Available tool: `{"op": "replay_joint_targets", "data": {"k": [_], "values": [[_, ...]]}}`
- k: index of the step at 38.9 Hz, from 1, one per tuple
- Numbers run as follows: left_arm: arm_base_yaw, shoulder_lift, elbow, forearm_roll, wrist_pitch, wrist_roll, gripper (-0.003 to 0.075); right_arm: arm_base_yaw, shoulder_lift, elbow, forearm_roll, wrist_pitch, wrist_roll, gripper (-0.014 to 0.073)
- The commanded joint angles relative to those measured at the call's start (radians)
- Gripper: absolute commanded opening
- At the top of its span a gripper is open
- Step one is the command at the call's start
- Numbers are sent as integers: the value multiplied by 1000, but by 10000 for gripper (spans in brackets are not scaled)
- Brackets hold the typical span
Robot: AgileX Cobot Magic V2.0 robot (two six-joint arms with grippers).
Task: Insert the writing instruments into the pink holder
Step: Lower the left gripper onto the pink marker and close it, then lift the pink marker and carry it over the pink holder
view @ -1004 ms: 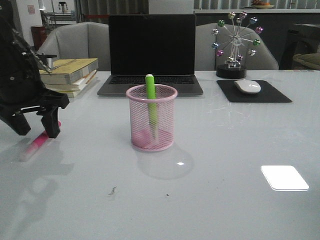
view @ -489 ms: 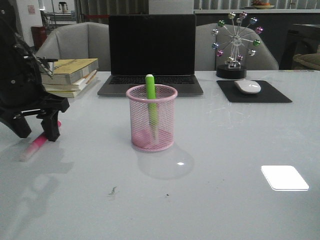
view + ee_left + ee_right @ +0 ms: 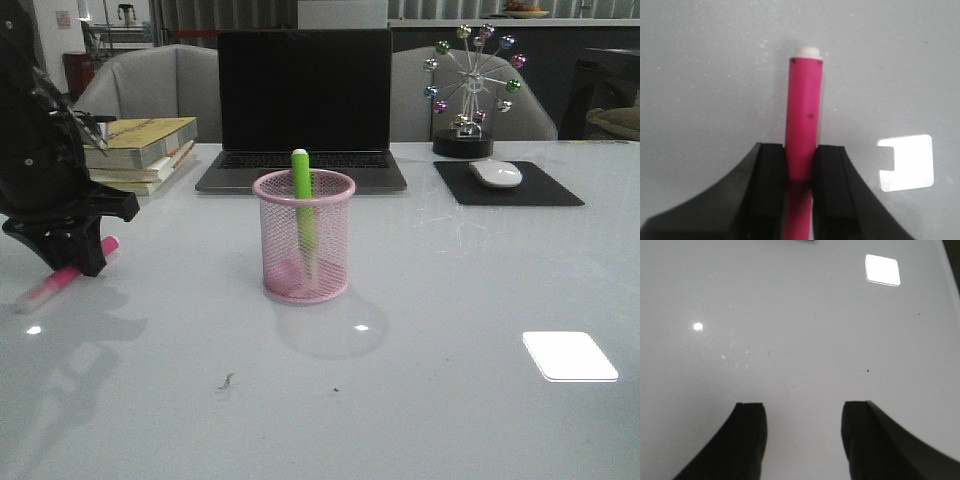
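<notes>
Worktop (image 3: 450, 330) in your front view lies bare and glossy ahead of the pink holder (image 3: 304, 238), which stands mid-table, just in front of the laptop (image 3: 303, 105). The green highlighter (image 3: 303, 205) stands upright inside it, its top above the rim. Books (image 3: 140, 152) sit at the far left, the mouse (image 3: 496, 173) on its pad (image 3: 508, 184) far right, well apart from the holder. At the left edge your left gripper (image 3: 68, 255) is down on the pink highlighter (image 3: 60, 281), which slants toward the worktop.

Left wrist view: both fingers (image 3: 771, 185) press the pink highlighter's (image 3: 803, 135) barrel, nearly closed on it, white end pointing away.

Right wrist view: your right gripper (image 3: 802, 427) hangs over bare worktop (image 3: 790, 330), fingers (image 3: 747, 440) spread wide, holding nothing.
</notes>
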Motion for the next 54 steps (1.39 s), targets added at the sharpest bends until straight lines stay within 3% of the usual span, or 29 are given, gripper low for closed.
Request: {"op": "replay_joint_targets", "data": {"k": [1, 19, 28, 38, 54], "values": [[-5, -24, -9, -19, 7, -11, 92, -7, -3, -27, -17, -43, -7, 456], [-134, -320, -4, -99, -388, -11, 92, -7, -3, -27, -17, -20, -7, 456], [-265, -451, 99, -122, -726, -11, 92, -7, -3, -27, -20, -21, -7, 456], [-403, -485, 329, -271, -1174, -11, 92, -7, -3, -27, -44, -21, -7, 456], [-517, -345, 395, -261, -1353, -11, 92, -7, -3, -26, -47, -21, -7, 456]]}}
